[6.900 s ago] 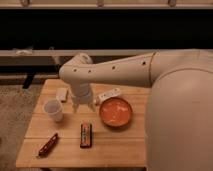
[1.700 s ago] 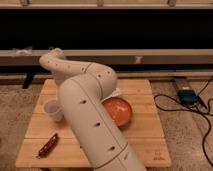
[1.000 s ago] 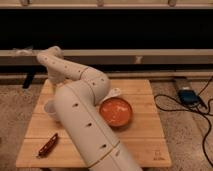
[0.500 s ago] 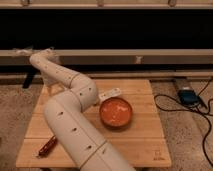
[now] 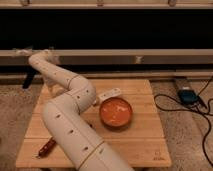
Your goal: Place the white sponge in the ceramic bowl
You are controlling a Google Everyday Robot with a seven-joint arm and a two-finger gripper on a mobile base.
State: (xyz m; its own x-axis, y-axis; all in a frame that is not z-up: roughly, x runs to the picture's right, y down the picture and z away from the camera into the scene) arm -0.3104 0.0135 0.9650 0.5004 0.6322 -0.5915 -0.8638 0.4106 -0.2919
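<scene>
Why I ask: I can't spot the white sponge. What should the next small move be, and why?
Probably lower the tool toward the table top. It hangs over the table's far left corner, well away from the ceramic bowl, and the arm covers the table's left side, so the white sponge cannot be seen. A grasp cannot be judged from here.

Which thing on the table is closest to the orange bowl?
The white bar, just behind the ceramic bowl's rim; the reddish packet lies far off. The gripper is over the table's back-left corner.
</scene>
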